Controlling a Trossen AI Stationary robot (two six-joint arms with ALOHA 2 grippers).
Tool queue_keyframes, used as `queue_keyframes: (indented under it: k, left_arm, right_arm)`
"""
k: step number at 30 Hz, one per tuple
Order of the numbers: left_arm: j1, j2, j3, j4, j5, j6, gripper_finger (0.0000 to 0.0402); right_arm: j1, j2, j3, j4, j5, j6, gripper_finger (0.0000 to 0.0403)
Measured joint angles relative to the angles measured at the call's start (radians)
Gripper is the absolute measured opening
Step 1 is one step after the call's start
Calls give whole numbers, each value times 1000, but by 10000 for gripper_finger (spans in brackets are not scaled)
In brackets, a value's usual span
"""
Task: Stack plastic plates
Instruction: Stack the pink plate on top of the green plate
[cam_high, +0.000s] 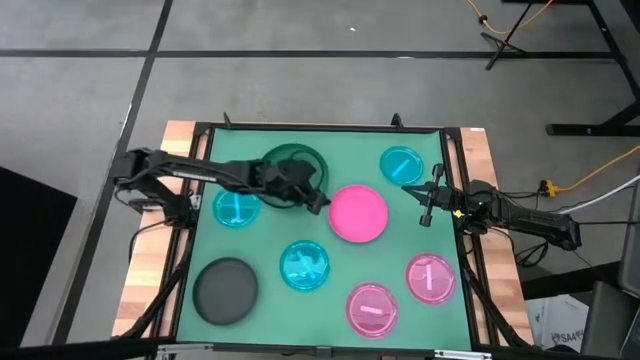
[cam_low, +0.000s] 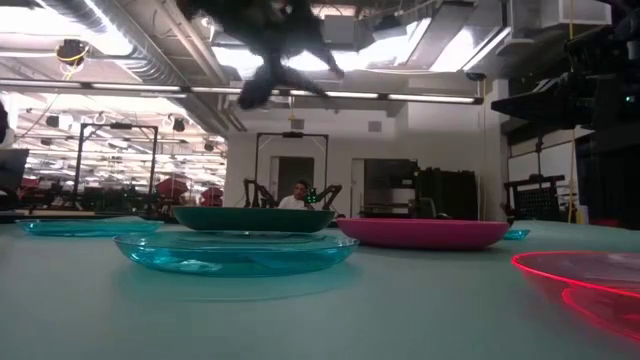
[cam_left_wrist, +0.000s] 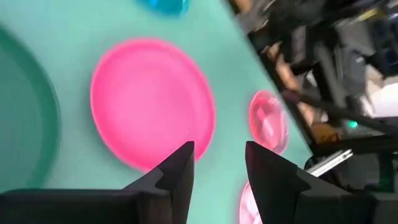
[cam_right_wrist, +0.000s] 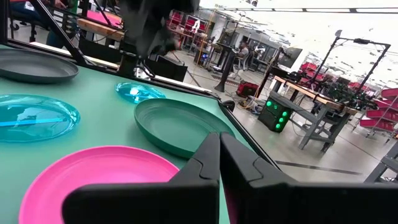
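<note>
The hot pink plate (cam_high: 358, 213) lies flat mid-table, just beside the dark green plate (cam_high: 293, 165). Cyan plates (cam_high: 304, 265) and translucent pink plates (cam_high: 431, 278) lie scattered around; a dark grey plate (cam_high: 225, 290) sits apart near a corner. The left gripper (cam_high: 318, 200) hovers between green and pink, fingers spread, empty. The right gripper (cam_high: 427, 212), pressed together, waits beside the pink plate's other side.

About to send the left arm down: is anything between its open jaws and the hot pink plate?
Nothing visible. The left gripper hangs open above the hot pink plate, beside the dark green plate, with cyan plates nearby.
</note>
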Motion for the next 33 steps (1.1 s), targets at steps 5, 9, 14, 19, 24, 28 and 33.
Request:
queue_keyframes:
  k: [5, 9, 14, 19, 24, 28, 33]
  left_arm:
    - [0, 113, 0, -1, 56, -135, 137]
    - [0, 187, 0, -1, 85, -256, 137]
    - [0, 262, 0, 15, 107, -385, 137]
    - [0, 319, 0, 29, 117, -494, 137]
    - [0, 368, 0, 106, 119, -562, 137]
    - [0, 408, 0, 183, 120, -615, 137]
    - [0, 443, 0, 201, 120, -671, 137]
  right_arm:
    - [0, 0, 0, 0, 0, 0, 1]
    - [0, 0, 0, 0, 0, 0, 1]
    - [0, 0, 0, 0, 0, 0, 1]
    - [0, 0, 0, -1, 0, 0, 1]
    - [0, 0, 0, -2, 0, 0, 1]
    - [0, 0, 0, -3, 0, 0, 1]
    - [0, 0, 0, -3, 0, 0, 1]
